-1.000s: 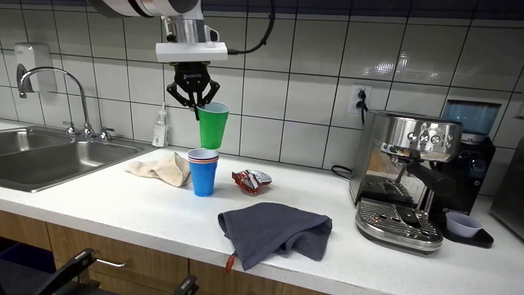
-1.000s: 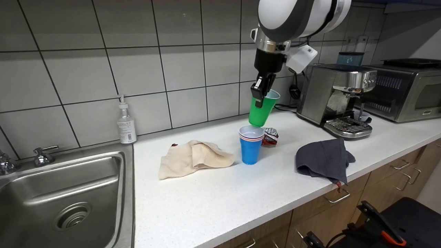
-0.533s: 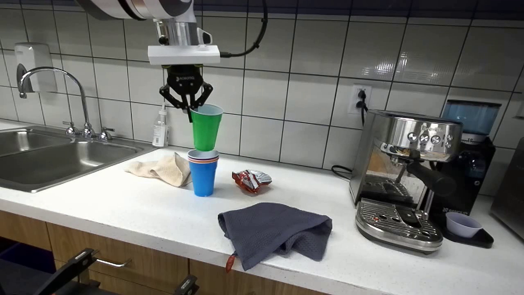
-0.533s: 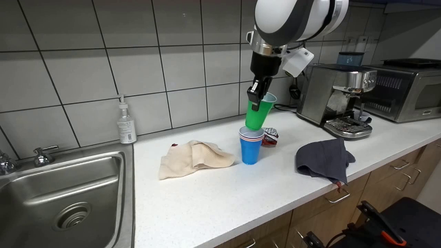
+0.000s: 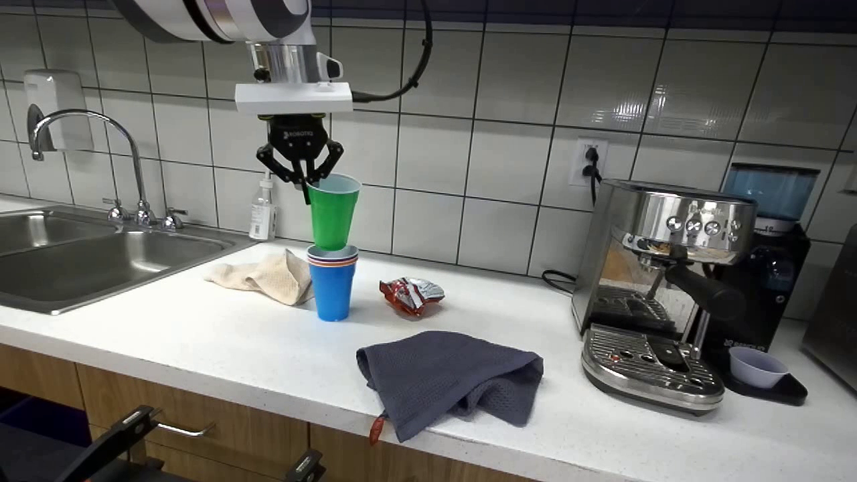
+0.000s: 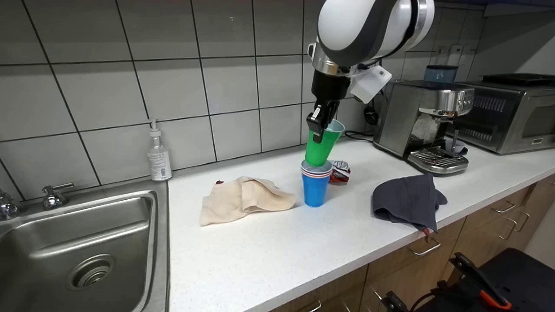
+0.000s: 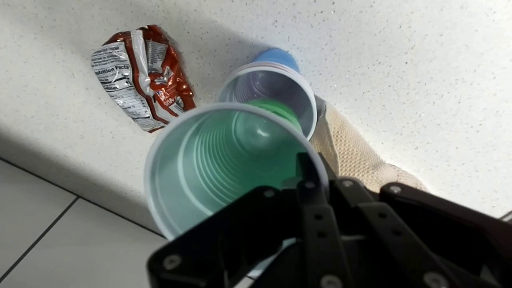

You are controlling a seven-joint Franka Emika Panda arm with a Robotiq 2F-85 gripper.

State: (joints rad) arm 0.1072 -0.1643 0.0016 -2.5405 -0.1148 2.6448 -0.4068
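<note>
My gripper (image 5: 307, 191) is shut on the near rim and wall of a green plastic cup (image 5: 334, 217), one finger inside and one outside. It also shows in the wrist view (image 7: 314, 170). The green cup (image 6: 320, 149) is tilted a little, mouth up, and looks empty in the wrist view (image 7: 216, 160). Its base is at the mouth of a stack of nested cups with a blue outer cup (image 5: 331, 294), upright on the counter. In the wrist view the base overlaps the mouth of the stack (image 7: 280, 82); I cannot tell whether they touch.
A crumpled red-silver wrapper (image 5: 410, 296) lies beside the stack. A beige cloth (image 6: 243, 201) lies on its sink side. A dark grey cloth (image 5: 455, 378) hangs at the counter's front edge. A sink (image 6: 162, 225), soap bottle (image 6: 159, 160), coffee machine (image 5: 663, 288) and tiled back wall (image 5: 502, 167) surround.
My gripper has moved down and slightly toward the sink side with the green cup, whose base now overlaps the stack's mouth. The stack, cloths and wrapper have not moved.
</note>
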